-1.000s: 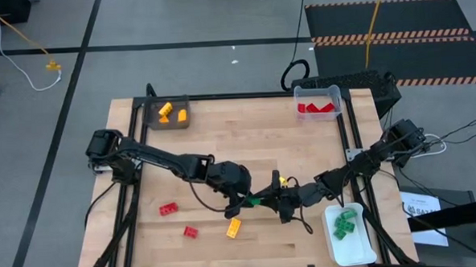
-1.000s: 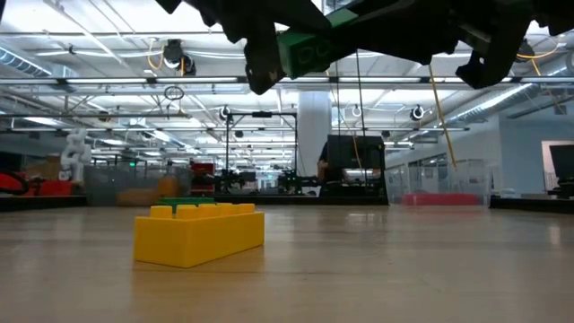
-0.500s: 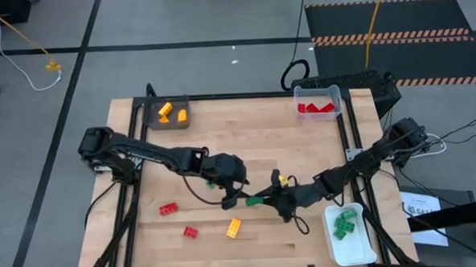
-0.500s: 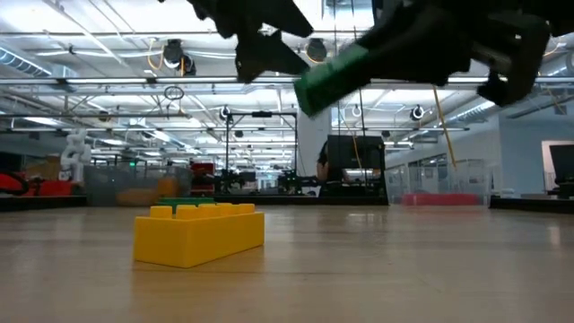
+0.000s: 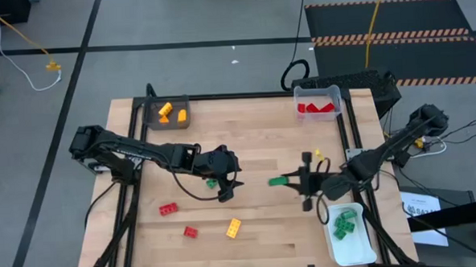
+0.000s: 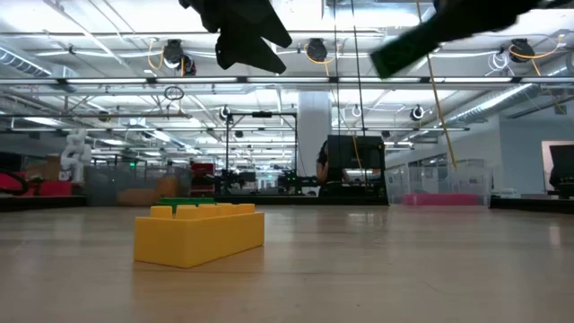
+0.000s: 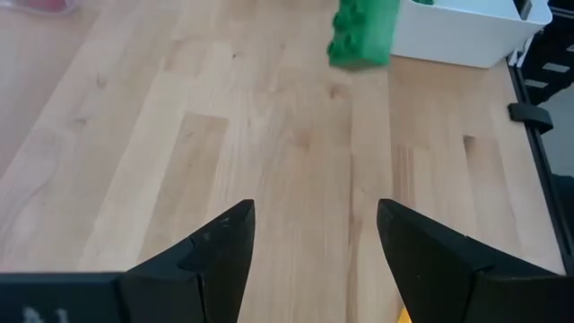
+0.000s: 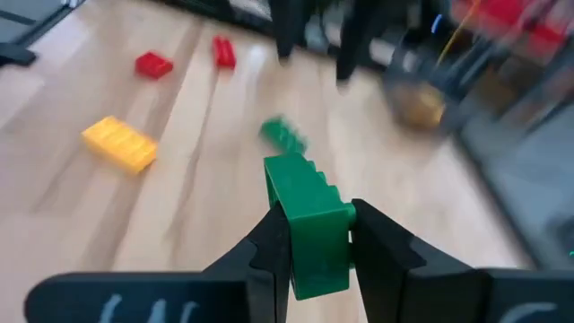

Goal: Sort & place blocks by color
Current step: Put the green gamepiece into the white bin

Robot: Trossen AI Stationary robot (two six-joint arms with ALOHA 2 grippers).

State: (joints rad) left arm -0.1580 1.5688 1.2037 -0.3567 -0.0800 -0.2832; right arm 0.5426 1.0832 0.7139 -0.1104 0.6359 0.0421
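Note:
My right gripper (image 5: 288, 180) is shut on a green block (image 5: 278, 180), well above the table, right of centre. It shows high in the low view (image 6: 417, 43). My left gripper (image 5: 229, 188) is open and empty near the table's middle; its fingers (image 7: 215, 256) show over bare wood. A second green block (image 5: 212, 183) lies on the table beside it. A yellow block (image 5: 233, 227) and two red blocks (image 5: 168, 208) (image 5: 191, 231) lie flat toward the near edge. My right gripper pinches the green block's two long sides (image 8: 309, 256) between its two fingers, at the end nearest the wrist. The fingers come from the table's right and lie along the block. The block sticks out past the fingertips, lifted clear and tilted (image 6: 404, 52).
A white tray (image 5: 357, 249) with several green blocks stands at the near right. A clear bin (image 5: 317, 91) with red blocks is at the far right, and a dark bin (image 5: 150, 115) with yellow blocks at the far left. Bare wood lies between.
My right gripper has carried the green block up and toward the table's right edge, away from my left gripper. My left gripper has drawn back from that block toward the table's left and far side.

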